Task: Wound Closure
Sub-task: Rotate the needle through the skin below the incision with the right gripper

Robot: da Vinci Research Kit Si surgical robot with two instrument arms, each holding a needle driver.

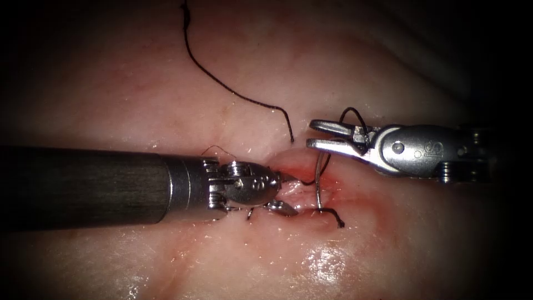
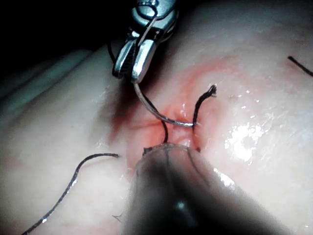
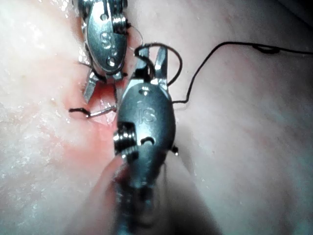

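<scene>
The curved needle [image 1: 316, 183] stands over the cut [image 1: 297, 191], its lower end clear of the tissue [image 1: 166, 89] near a short cut thread end [image 1: 336, 216]. My right tool [image 1: 309, 133] hovers just above the needle's upper end, jaws open, with a thread loop [image 1: 355, 114] draped over it; no grip on the needle shows. My left tool [image 1: 290, 193] lies on the cut's left side, jaws open around the wound lip and holding nothing. The left wrist view has the needle [image 2: 156, 112] curving from under the right tool [image 2: 131, 73]. The right wrist view has both tools [image 3: 151, 56] [image 3: 103, 90] and the needle [image 3: 102, 112].
A long dark thread [image 1: 222, 86] runs from the back across the tissue and ends near the right tool's tips. Red fluid [image 1: 333, 180] stains the tissue around the cut. A wet, shiny patch [image 1: 327, 261] lies in front.
</scene>
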